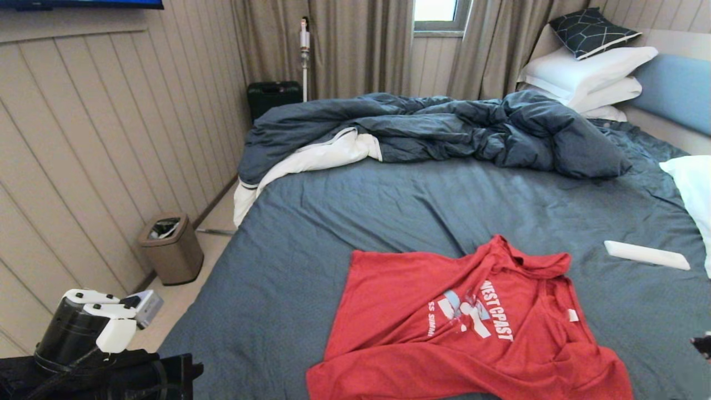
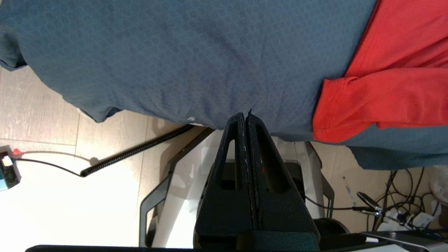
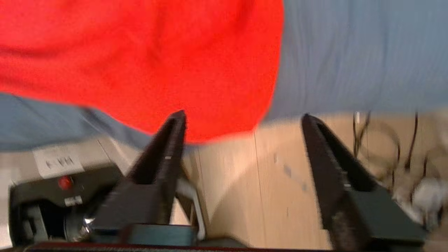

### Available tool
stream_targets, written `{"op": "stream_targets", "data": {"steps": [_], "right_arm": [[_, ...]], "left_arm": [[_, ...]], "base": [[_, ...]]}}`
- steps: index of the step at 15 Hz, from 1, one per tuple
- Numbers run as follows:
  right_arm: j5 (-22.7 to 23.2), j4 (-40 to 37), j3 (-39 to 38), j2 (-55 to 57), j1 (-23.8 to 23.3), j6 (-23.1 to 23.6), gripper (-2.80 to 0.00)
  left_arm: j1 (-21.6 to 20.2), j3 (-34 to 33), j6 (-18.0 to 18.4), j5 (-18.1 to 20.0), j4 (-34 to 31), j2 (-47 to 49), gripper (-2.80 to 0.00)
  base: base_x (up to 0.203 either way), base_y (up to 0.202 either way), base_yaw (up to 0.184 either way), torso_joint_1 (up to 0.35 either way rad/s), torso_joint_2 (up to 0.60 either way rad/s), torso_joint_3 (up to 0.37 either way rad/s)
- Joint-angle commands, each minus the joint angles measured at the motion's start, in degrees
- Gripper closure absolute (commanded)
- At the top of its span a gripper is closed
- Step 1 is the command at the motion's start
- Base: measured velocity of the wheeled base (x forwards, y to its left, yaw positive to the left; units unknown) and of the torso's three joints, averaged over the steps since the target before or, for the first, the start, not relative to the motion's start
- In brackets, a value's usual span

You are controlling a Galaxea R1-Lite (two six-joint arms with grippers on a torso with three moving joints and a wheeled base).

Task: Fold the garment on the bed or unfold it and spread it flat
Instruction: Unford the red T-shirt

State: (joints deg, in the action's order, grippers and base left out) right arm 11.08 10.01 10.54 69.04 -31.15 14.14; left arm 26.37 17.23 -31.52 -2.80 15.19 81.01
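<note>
Garment point(image 1: 472, 328): red short-sleeved T-shirt, lying rumpled and front-up on the bed's near part, toward 5 o'clock in the head view; neck end turned toward 3 o'clock, hem toward 9 o'clock.
Lettering and graphic point(image 1: 472, 314): white "WEST COAST" running sideways down the chest, beside a white and light-blue graphic partly creased.
Collar region point(image 1: 555, 278): bunched and folded over itself, with a small white label point(image 1: 572, 315) showing inside the neck opening.
Garment edges: hem side fairly flat; near corner at 7 o'clock drawn out to a point and reaching the near bed edge; upper sleeve crumpled into a peak at 12 o'clock of the shirt.
Bed point(image 1: 389, 211): slate-blue sheet, lightly wrinkled, bearing the garment.
Duvet point(image 1: 444, 130): dark blue with white lining, heaped across the far side at 12 o'clock, well apart from the garment.
Pillows point(image 1: 589, 72): white, stacked at 2 o'clock against the light blue headboard point(image 1: 677, 91), topped by a dark patterned cushion point(image 1: 591, 30).
White flat object point(image 1: 647, 255): on the sheet at 3 o'clock, near the garment but apart from it.
Bin point(image 1: 171, 247): brown, on the floor at 9 o'clock beside the bed.
Left gripper point(image 2: 246, 117): fingers pressed together on nothing, tips at the sheet's near edge, apart from the red sleeve point(image 2: 378, 105).
Right gripper point(image 3: 243, 120): fingers spread wide and empty, just below the garment's point(image 3: 140, 52) overhanging edge; contact not discernible.
</note>
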Motion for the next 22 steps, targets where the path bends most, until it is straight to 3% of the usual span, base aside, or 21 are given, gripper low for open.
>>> {"op": "stream_targets", "data": {"steps": [1,5,9,10,14,18,22], "right_arm": [[1.48,-1.16,3.08,-3.09,0.65,0.1,-2.8],[9.03,-14.54,17.33,-4.8,1.13,-1.41,-2.8],[11.01,-17.44,25.22,5.65,1.47,-10.78,-2.8],[11.09,-17.18,25.79,8.34,1.66,-11.96,0.0],[10.04,-11.47,27.12,15.14,3.35,-13.68,0.0],[5.67,-11.07,28.05,17.1,7.35,-14.67,0.0],[5.18,-11.07,28.13,17.1,7.95,-15.2,0.0]], "left_arm": [[0.0,0.0,-0.2,-0.01,0.1,0.03,0.0],[0.0,-0.09,-0.62,0.07,0.1,0.03,0.0],[0.0,-0.4,-1.09,0.06,2.16,0.47,0.0],[0.0,-0.53,-1.17,0.07,2.56,0.64,0.0],[0.09,-0.44,-1.73,0.07,2.65,1.36,0.0],[0.7,-0.44,-2.31,0.05,3.27,2.13,0.0],[0.7,-0.44,-2.31,-0.01,3.36,2.05,0.0]], "base": [[0.0,0.0,0.0,0.0,0.0,0.0],[0.0,0.0,0.0,0.0,0.0,0.0],[0.0,0.0,0.0,0.0,0.0,0.0],[0.0,0.0,0.0,0.0,0.0,0.0],[0.0,0.0,0.0,0.0,0.0,0.0],[0.0,0.0,0.0,0.0,0.0,0.0],[0.0,0.0,0.0,0.0,0.0,0.0]]}}
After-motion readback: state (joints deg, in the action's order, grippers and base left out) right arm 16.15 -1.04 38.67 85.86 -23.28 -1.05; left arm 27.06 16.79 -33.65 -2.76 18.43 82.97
